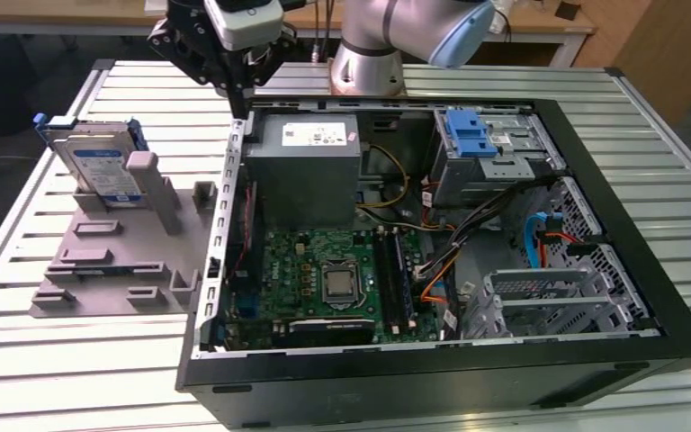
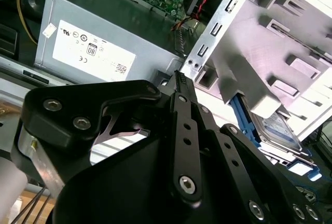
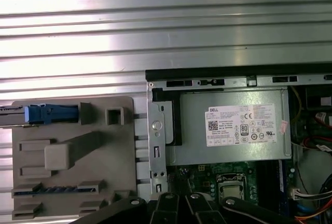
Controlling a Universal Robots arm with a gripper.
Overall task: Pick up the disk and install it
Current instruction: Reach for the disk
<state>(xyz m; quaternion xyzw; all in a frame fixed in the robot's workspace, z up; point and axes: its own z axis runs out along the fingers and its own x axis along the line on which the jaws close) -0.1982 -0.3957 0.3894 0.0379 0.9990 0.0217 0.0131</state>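
The disk [image 1: 91,164] stands on edge in a slot of a grey holder [image 1: 112,261] on the table, at the exterior view's left of the open computer case. It is silver with a white-and-blue label and a blue frame. In the second wrist view the disk [image 2: 277,130] leans behind the holder's post. The first wrist view looks down on the blue upper edge of the disk [image 3: 49,114]. My gripper [image 1: 240,97] hangs above the case's far corner nearest the holder, apart from the disk. Its black fingers [image 2: 179,79] are together with nothing between them, and the gripper [image 3: 180,199] is shut.
The open black case [image 1: 651,297] lies on the slatted metal table [image 1: 33,378]. Inside are a grey power supply [image 1: 309,162], a green motherboard [image 1: 327,279], cables, and a silver cage with a blue latch [image 1: 480,139]. The arm's base [image 1: 370,63] stands behind the case.
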